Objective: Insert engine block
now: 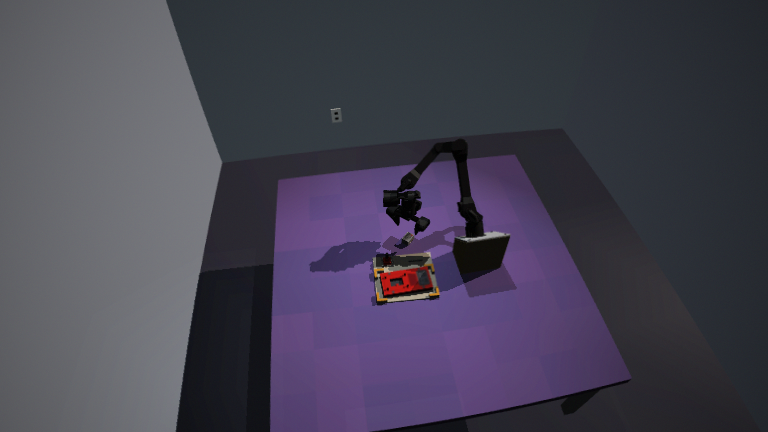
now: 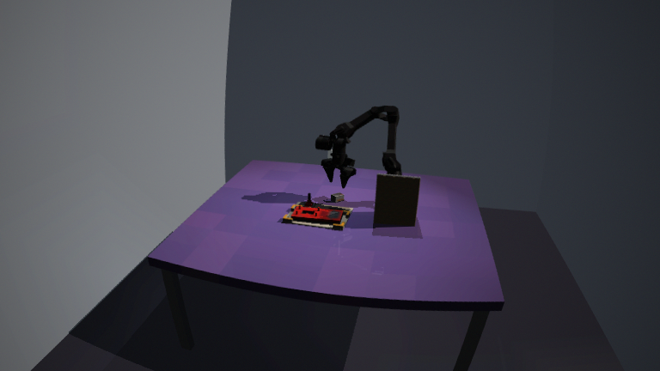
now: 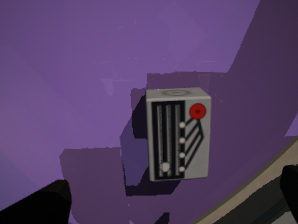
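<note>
The engine block (image 1: 408, 238) (image 2: 337, 197) (image 3: 197, 150) is a small light grey box lying on the table behind the tray. In the wrist view its upper face shows dark slots on the left and a red disc at the upper right. My gripper (image 1: 407, 226) (image 2: 337, 184) (image 3: 181, 187) is wide open and empty. It hangs above the block, with one finger at each lower side of the wrist view. The red car body (image 1: 414, 280) (image 2: 318, 217) lies in the tray, and its dark rectangular opening (image 1: 397, 282) shows nothing in it. The rib cannot be made out.
The tray (image 1: 408, 297) (image 2: 311, 224) has orange corners, and its rim (image 3: 252, 184) crosses the lower right of the wrist view. A dark upright piece with a red base (image 1: 386, 260) (image 2: 308, 201) stands at its back left. A tall panel (image 1: 479, 255) (image 2: 396, 200) stands right of it, before the arm's base.
</note>
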`<action>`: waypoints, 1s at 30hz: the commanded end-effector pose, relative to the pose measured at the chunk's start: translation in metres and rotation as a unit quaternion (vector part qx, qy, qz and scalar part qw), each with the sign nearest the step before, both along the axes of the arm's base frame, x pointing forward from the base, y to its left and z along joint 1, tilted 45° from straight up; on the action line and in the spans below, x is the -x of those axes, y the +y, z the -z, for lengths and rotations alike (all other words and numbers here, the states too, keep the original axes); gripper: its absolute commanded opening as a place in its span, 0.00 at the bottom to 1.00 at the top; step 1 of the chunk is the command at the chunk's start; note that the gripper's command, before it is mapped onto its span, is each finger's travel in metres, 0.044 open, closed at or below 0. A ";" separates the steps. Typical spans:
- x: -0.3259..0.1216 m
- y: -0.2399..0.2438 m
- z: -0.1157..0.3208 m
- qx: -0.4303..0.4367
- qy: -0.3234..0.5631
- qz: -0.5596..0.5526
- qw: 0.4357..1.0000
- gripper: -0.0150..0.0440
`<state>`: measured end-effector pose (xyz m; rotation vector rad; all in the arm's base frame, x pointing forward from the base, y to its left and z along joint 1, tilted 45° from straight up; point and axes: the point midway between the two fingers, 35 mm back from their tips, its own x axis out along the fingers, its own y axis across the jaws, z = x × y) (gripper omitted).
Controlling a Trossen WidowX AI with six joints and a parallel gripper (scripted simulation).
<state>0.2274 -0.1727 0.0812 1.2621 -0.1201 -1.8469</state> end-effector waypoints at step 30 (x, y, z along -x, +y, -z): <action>0.009 -0.036 0.040 0.003 0.008 0.001 1.000 0.91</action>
